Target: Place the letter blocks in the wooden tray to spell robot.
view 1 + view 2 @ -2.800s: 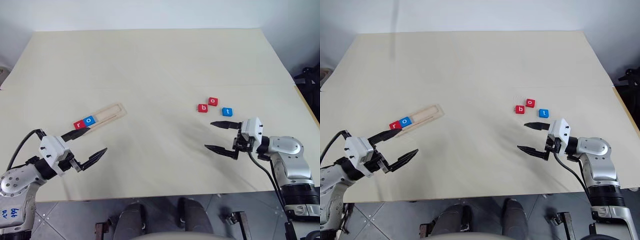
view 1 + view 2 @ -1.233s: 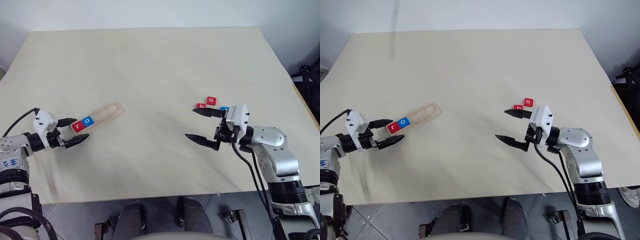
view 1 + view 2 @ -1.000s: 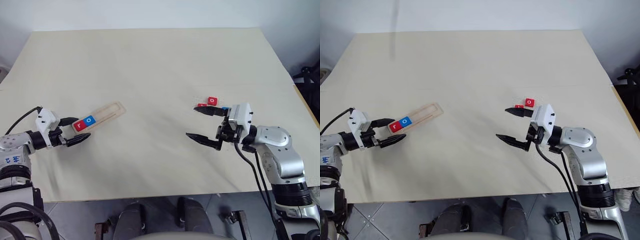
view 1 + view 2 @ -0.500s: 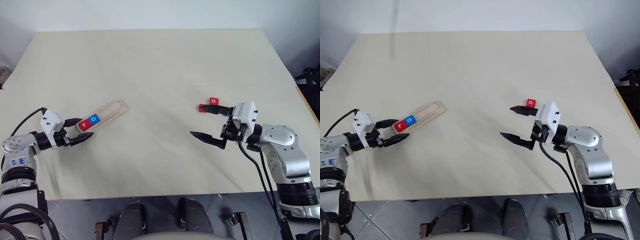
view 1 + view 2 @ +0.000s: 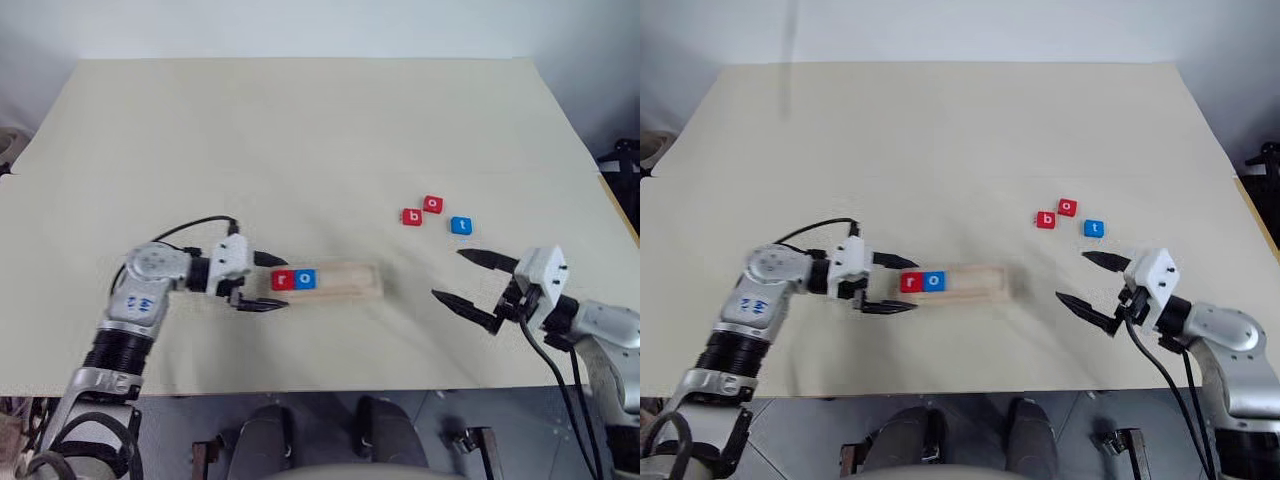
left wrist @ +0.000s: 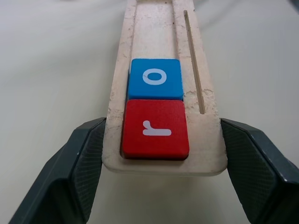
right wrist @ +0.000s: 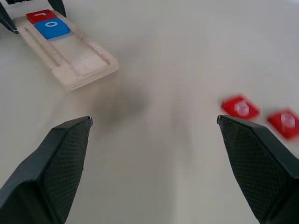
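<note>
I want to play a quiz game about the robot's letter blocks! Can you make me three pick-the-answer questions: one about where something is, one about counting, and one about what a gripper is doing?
1. Where is the red r block?
A. In the wooden tray, next to the blue o block
B. Loose on the table beside the t
C. Between the right gripper's fingers

2. How many letter blocks lie outside the tray?
A. One
B. Three
C. Five

3. What is the right gripper doing?
A. Squeezing a block
B. Holding the tray
C. Open, holding nothing

Answers:
1. A: the left wrist view shows r and o side by side at the tray's end.
2. B: the red b block, the red o block and the blue t block sit on the table.
3. C: its fingers stand wide apart with bare table between them.
</note>
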